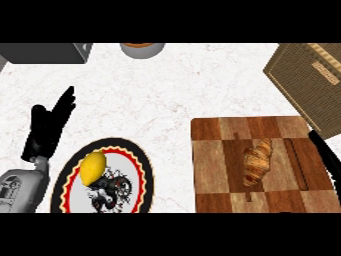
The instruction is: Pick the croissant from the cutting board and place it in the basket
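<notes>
**Croissant not yet grasped; right robot hand at the board's edge**

The right robot hand (329,159) shows along the right edge of the cutting board (217,150), fingers straight and pressed together, holding nothing. It lies a short way from the croissant (257,162) without touching it, apparently lined up for a grasp from the side.

The croissant lies lengthwise near the middle of the board. The basket (322,80), its destination, sits beyond the board's far right corner, close enough for a short carry by the same hand.

The left robot hand (49,127) rests open at the left, fingers up, clear of the work. Beside it a patterned plate (129,155) carries a lemon (93,167), no part of the task. All rests on the counter (165,85).
</notes>
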{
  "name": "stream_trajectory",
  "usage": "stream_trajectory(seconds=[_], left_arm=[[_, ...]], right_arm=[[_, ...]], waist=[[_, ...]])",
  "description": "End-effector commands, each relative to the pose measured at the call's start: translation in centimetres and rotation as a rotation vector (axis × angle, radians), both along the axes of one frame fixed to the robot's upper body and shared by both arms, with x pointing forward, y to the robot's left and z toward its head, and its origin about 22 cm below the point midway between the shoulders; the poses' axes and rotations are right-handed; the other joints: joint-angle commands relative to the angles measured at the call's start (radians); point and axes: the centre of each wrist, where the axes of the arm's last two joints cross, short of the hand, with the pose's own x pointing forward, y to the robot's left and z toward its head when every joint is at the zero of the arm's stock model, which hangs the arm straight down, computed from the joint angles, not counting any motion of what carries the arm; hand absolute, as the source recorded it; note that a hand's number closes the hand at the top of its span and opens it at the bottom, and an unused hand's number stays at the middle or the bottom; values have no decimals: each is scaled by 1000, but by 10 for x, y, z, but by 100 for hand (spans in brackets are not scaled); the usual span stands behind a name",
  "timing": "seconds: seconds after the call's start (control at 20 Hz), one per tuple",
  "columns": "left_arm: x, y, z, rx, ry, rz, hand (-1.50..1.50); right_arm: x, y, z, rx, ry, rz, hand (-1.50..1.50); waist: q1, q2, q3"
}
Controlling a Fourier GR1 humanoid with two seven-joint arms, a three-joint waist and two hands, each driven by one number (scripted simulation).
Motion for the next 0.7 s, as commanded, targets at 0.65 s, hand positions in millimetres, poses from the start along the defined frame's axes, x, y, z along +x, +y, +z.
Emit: stream_trajectory(seconds=[0.65], left_arm=[[4, 1, -9, 10, 5, -8, 0]], right_arm=[[45, 7, -50, 8, 15, -5, -150]], waist=[[0, 0, 0]])
